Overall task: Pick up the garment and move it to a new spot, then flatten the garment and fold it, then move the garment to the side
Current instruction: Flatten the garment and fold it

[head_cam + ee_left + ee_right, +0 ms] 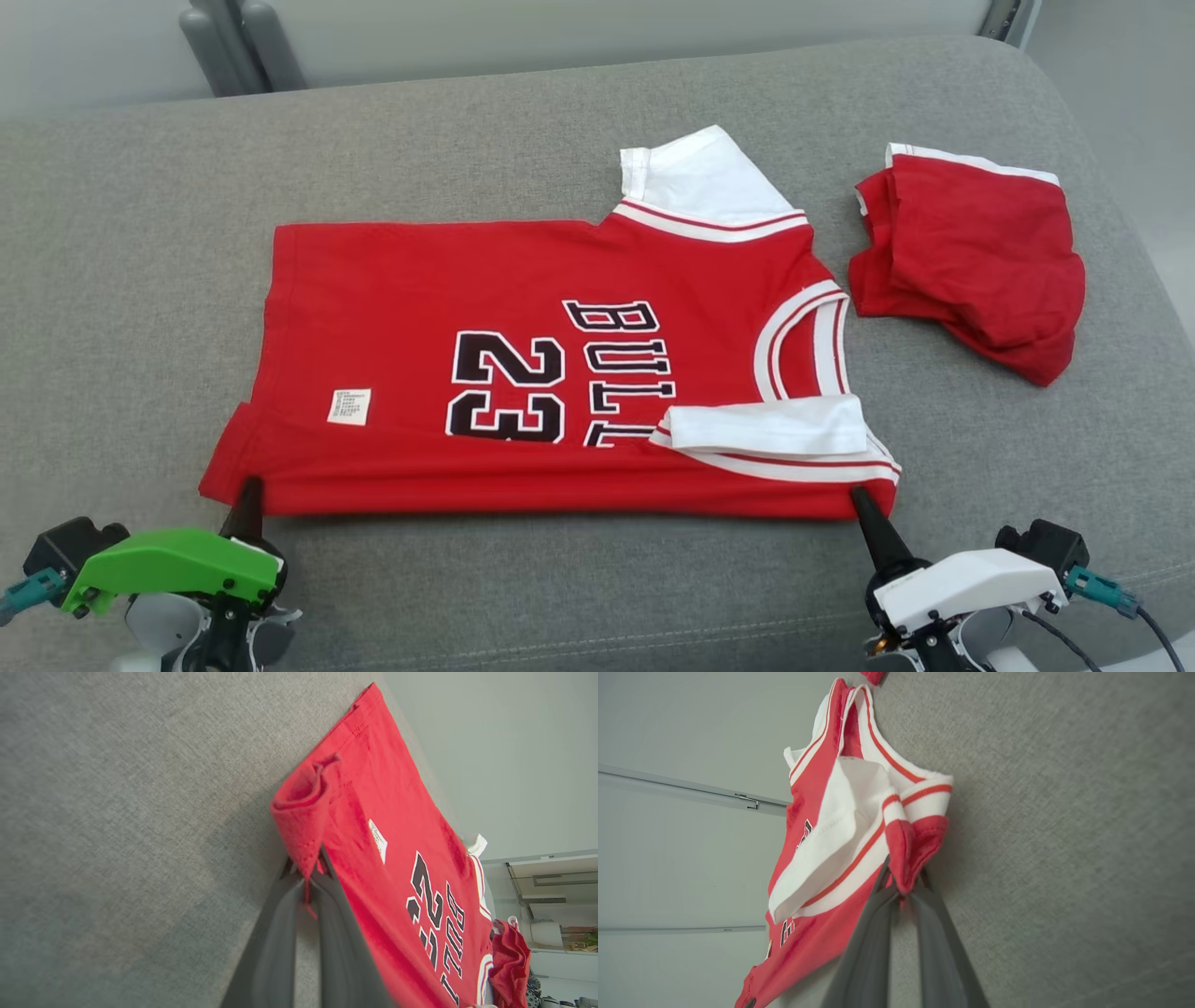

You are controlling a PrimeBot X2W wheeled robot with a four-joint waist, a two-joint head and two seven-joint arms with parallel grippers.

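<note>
Garment (420, 308), a red jersey, lies flat on the grey cushion (131, 243). My left pincer (248, 499) is clamped on its near hem corner and my right pincer (859, 501) on its near shoulder corner. Crumpled red shorts (971, 252) lie just beyond the collar.

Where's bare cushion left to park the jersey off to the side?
Widest bare patch: cushion left of the jersey hem. Also the strip behind it. Right side is crowded: red shorts lie beside the collar.
</note>
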